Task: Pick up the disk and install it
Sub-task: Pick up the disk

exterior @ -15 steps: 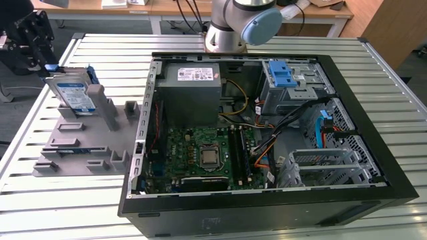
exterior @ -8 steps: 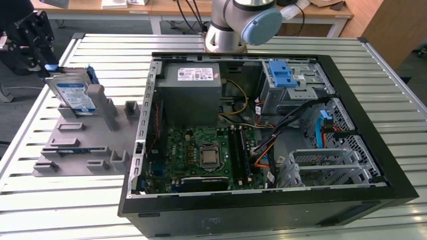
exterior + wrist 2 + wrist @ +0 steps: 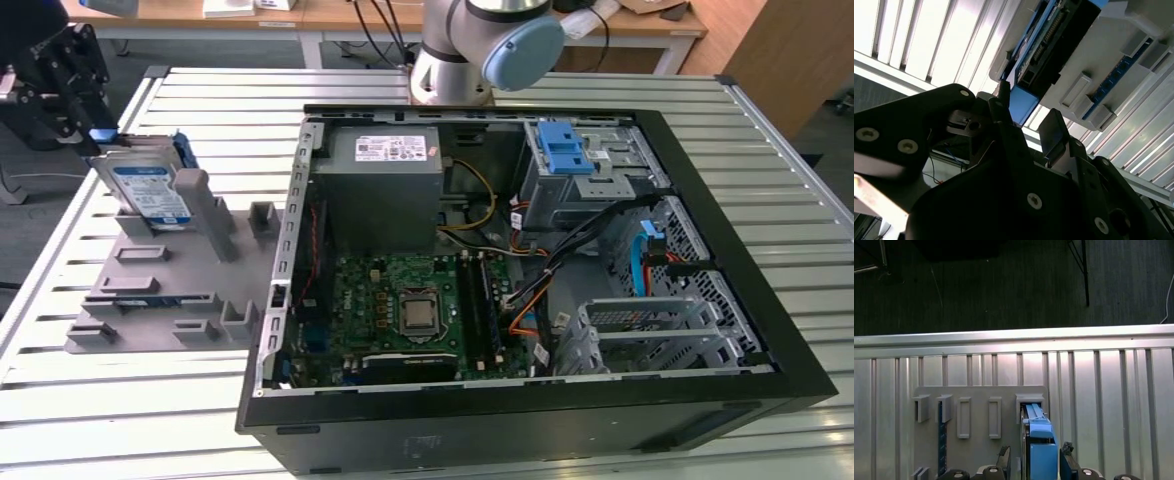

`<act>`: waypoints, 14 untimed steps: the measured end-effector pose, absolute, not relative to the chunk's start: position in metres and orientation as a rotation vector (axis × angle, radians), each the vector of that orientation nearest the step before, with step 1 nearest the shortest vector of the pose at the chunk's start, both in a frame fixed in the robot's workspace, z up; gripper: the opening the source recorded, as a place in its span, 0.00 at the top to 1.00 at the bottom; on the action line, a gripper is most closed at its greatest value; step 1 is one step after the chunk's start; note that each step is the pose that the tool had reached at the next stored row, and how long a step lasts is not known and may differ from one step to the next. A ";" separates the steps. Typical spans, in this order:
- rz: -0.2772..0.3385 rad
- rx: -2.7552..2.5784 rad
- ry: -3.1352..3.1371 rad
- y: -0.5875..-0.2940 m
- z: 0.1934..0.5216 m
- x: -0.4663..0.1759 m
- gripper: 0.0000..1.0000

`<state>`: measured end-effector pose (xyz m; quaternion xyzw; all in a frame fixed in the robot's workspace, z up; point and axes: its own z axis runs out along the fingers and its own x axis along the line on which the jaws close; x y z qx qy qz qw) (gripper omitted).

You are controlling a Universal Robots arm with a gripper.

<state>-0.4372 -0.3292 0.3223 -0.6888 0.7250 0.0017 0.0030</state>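
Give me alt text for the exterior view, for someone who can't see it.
A silver disk with a blue frame stands on edge in a grey holder plate on a slatted metal table, with the black gripper close by its top. To the exterior view's right lies an open computer case, motherboard exposed.

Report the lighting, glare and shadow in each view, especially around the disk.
Exterior view: even light; the disk is clearly lit, the computer case interior dimmer. Second wrist view: glare washes out the table slats, the gripper is dark against them. First wrist view: slats bright, background beyond the table nearly black, the disk's blue frame well lit.
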 end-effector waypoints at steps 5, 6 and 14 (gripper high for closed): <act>0.002 -2.160 2.280 -0.323 0.315 -0.437 0.49; 0.003 -2.160 2.282 -0.322 0.313 -0.437 0.49; 0.011 -2.163 2.290 -0.323 0.300 -0.438 0.49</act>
